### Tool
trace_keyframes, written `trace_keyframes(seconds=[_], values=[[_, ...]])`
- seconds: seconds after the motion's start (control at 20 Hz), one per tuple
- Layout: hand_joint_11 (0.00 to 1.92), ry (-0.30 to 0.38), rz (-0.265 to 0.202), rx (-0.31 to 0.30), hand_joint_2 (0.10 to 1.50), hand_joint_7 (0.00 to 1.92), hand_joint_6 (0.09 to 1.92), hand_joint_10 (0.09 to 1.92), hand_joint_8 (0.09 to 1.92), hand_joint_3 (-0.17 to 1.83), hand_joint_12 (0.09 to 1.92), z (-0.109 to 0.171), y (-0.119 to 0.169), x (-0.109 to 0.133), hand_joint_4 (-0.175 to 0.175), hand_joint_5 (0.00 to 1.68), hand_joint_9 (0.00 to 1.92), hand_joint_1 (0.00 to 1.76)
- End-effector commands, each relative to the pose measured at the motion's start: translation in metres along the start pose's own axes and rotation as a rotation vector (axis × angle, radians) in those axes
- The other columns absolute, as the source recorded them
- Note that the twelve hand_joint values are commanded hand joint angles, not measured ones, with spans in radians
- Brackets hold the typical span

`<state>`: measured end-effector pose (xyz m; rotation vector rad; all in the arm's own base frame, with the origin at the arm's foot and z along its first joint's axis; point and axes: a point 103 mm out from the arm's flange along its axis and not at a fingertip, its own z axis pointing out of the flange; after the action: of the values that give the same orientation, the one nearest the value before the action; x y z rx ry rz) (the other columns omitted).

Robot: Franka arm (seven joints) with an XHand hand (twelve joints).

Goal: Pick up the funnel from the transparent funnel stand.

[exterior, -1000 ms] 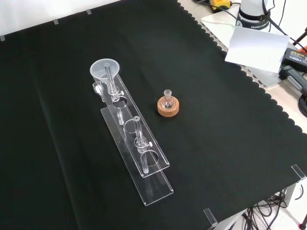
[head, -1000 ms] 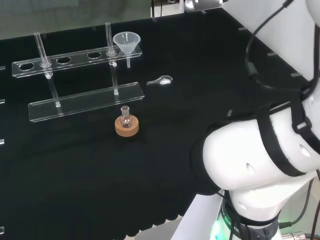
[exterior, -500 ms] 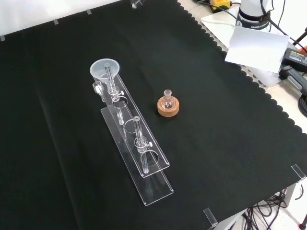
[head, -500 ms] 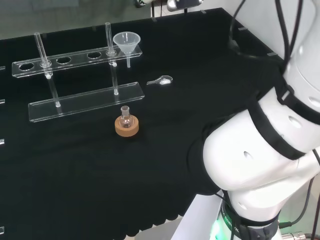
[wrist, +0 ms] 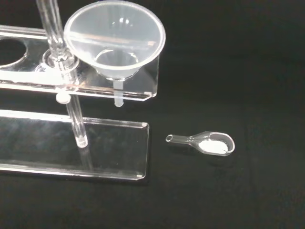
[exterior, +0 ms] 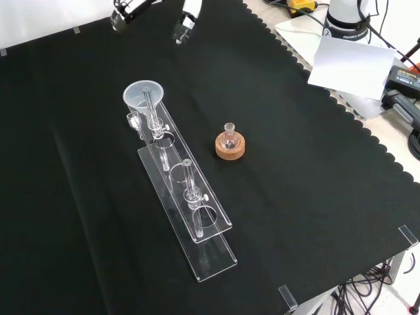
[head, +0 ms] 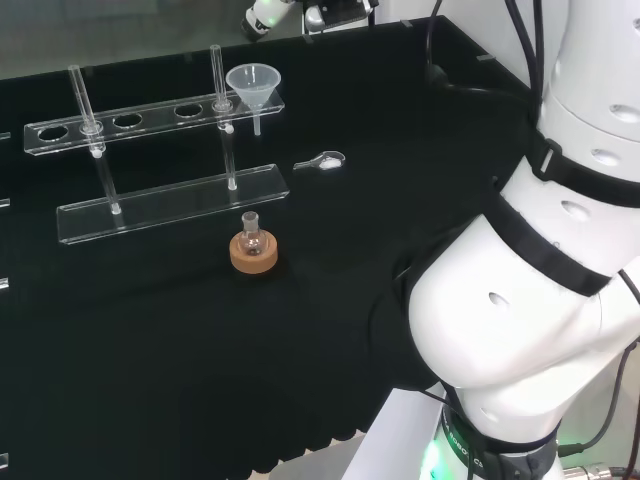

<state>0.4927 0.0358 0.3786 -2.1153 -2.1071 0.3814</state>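
Observation:
A clear funnel [head: 251, 84] sits in the end hole of the transparent funnel stand [head: 150, 114], at the stand's right end in the head view. In the front view the funnel [exterior: 142, 96] is at the far end of the stand [exterior: 197, 226]. The hand [exterior: 186, 22] hangs above the cloth beyond the funnel, its white-tipped fingers spread apart and touching nothing. In the head view the hand [head: 262, 15] shows at the top edge, above and behind the funnel. The wrist view looks down on the funnel [wrist: 114, 40] and the stand's shelf [wrist: 143, 90].
A small flask [head: 251, 232] on a cork ring [head: 254, 254] stands in front of the stand's base. A small clear scoop with white powder [wrist: 210, 143] lies on the cloth beside the stand's funnel end. Two upright glass rods [head: 78, 95] hold the shelf.
The hand has come into view at the top of the head and front views, moving toward the funnel. The arm's links have swung. The ware has not moved.

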Motion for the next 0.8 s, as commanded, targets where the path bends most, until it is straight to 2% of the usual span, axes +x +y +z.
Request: trace_keyframes(seconds=[0.05, 0.25, 0.65, 0.8], values=[[0.14, 0.017, -0.053, 0.116, 0.83, 0.00, 0.09, 0.72, 0.47, 0.23, 1.41, 0.022, 0.032, 0.006, 0.006, 0.18, 0.18, 0.50], [0.18, 0.026, -0.047, 0.172, 0.79, 0.00, 0.09, 0.74, 0.40, 0.22, 1.42, 0.031, 0.045, 0.009, -0.003, 0.16, 0.18, 0.52], [0.22, 0.017, -0.078, 0.227, 0.74, 0.00, 0.09, 0.77, 0.38, 0.22, 1.43, 0.049, 0.065, 0.019, -0.031, 0.11, 0.17, 0.59], [0.23, 0.018, -0.082, 0.234, 0.73, 0.00, 0.09, 0.78, 0.32, 0.22, 1.43, 0.053, 0.071, 0.016, -0.033, 0.07, 0.15, 0.62]])
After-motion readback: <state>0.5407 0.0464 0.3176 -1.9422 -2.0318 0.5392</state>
